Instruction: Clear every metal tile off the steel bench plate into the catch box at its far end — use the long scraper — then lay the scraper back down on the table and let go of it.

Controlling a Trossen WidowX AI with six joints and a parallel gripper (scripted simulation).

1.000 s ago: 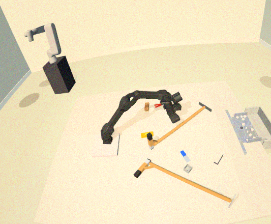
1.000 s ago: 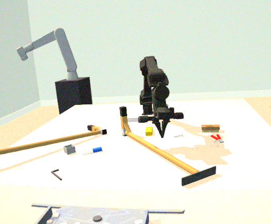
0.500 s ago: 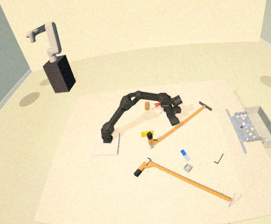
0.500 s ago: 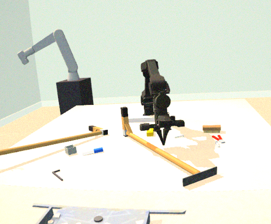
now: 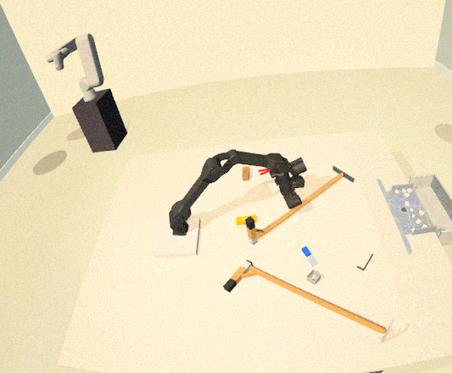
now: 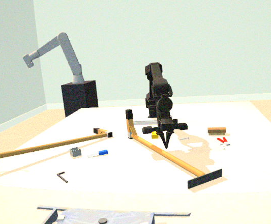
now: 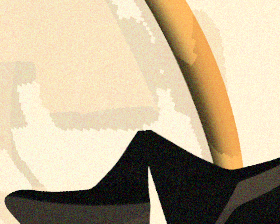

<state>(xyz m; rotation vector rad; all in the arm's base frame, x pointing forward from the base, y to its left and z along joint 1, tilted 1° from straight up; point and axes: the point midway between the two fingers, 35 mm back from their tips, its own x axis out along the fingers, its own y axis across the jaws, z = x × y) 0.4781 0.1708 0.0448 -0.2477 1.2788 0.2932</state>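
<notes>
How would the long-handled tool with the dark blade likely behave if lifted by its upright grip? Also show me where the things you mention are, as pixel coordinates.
The dark-bladed tool (image 5: 304, 204) (image 6: 169, 158) (image 7: 211, 90) looks stiff, its shaft being straight and thick. It would probably feel blade-heavy, since the blade sits far from the grip, and might twist.

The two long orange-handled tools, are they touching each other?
Apart. The top view shows a gap between dark-bladed tool and pale-bladed tool, even at grip ends.
</notes>
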